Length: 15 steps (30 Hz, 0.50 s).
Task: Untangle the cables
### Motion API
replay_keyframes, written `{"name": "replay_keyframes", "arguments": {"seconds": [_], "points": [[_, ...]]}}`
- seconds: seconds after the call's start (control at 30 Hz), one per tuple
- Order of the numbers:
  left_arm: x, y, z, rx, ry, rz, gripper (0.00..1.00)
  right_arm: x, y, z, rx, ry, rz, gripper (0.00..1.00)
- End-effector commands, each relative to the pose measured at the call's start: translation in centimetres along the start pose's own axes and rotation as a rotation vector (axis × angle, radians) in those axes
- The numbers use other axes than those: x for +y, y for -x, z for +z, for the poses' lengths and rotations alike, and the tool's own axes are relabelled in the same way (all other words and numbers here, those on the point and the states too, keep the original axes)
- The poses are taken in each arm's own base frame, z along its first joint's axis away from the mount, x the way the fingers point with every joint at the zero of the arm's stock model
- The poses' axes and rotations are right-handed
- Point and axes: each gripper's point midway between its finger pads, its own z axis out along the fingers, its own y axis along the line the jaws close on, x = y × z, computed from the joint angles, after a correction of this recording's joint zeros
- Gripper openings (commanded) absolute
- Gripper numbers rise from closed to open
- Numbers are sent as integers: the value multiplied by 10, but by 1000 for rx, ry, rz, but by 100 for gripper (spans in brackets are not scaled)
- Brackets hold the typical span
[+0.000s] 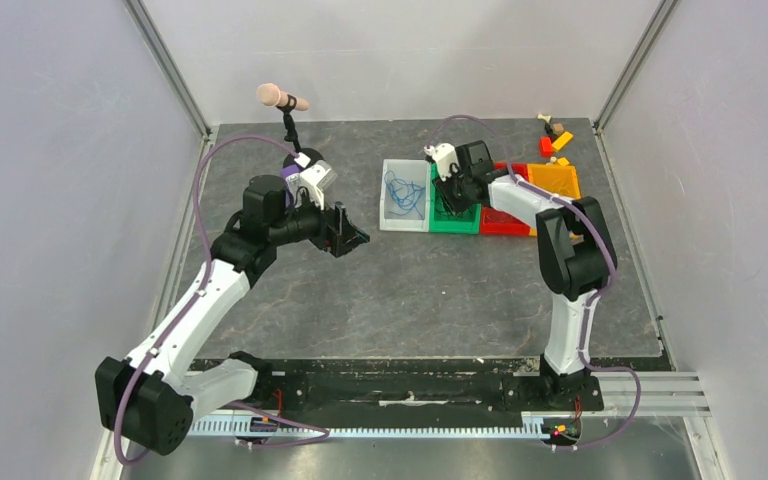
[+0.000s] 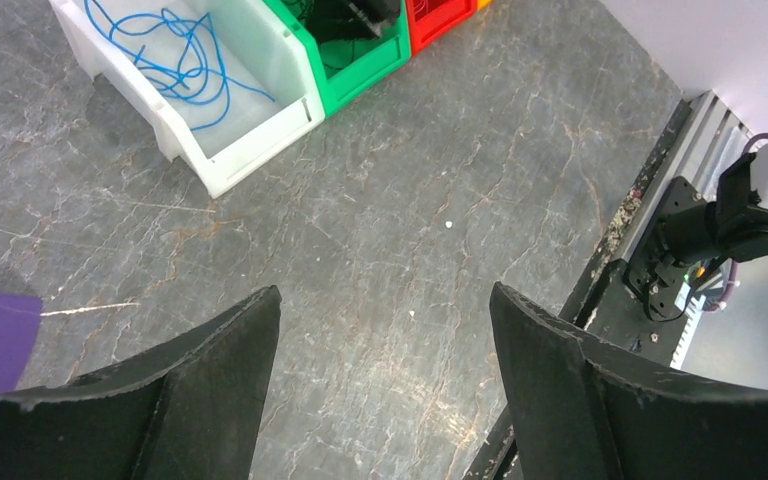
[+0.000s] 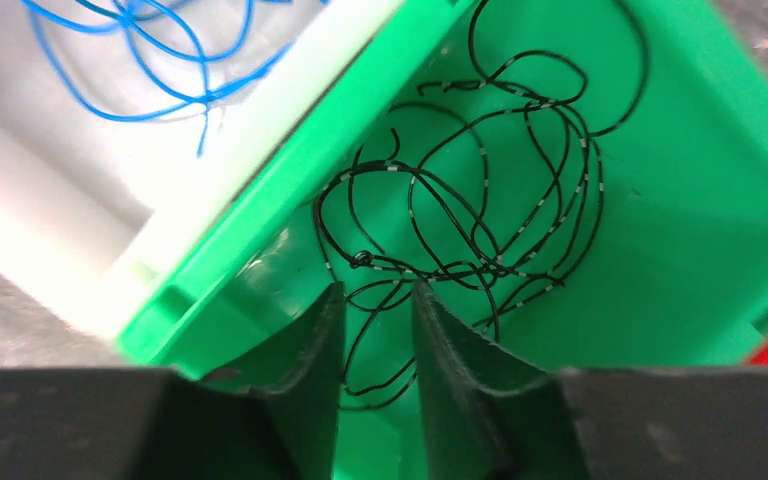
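The cables are found sorted by colour into a row of bins on the desk (image 2: 410, 200), from which it may be judged that most of the separating is done. The black cable (image 3: 480, 200) is piled in loose, overlapping loops inside the green bin (image 3: 680, 230). The blue cable (image 2: 175, 50) is coiled in the white bin (image 2: 260, 130), which is set touching the green bin on the side toward the left arm. A red bin (image 1: 505, 225) is placed against the green bin's other side, and an orange bin (image 1: 557, 180) is set beyond that. Whether anything is held in those two cannot be told.

The right pincer (image 3: 378, 292) is lowered into the green bin, its fingers drawn close with a narrow slot left between them. Strands of the black cable are seen through that slot, yet nothing is judged to be pinched, the wire being far thinner than the gap. The pincer is probably placed there either to leave the black cable in its own bin or to pick out one strand.

The left pincer (image 2: 385, 295) is held released, jaws wide apart and grasping nothing, above bare desk well apart from the green bin. It is presumably kept there so that the right arm is not crowded.

No brand, label or writing can be read. Short pale bands are spaced along the black cable, but no characters can be made out on them.
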Motion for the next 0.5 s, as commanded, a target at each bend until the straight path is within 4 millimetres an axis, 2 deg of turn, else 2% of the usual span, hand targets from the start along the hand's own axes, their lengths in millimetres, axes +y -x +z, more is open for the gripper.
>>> {"name": "replay_keyframes", "arguments": {"seconds": [0.0,0.13,0.37,0.47], "points": [[7,11,1,22,22,36,84,3,62,-58,-176,11,-6,39],[8,13,0,90,21,32,84,4,71,-92,-161,14,-22,62],[29,8,-1,262,88,0,84,0,84,-164,-225,6,-45,94],[41,8,-1,271,162,-27,84,-6,80,-191,-256,-14,-20,98]]}}
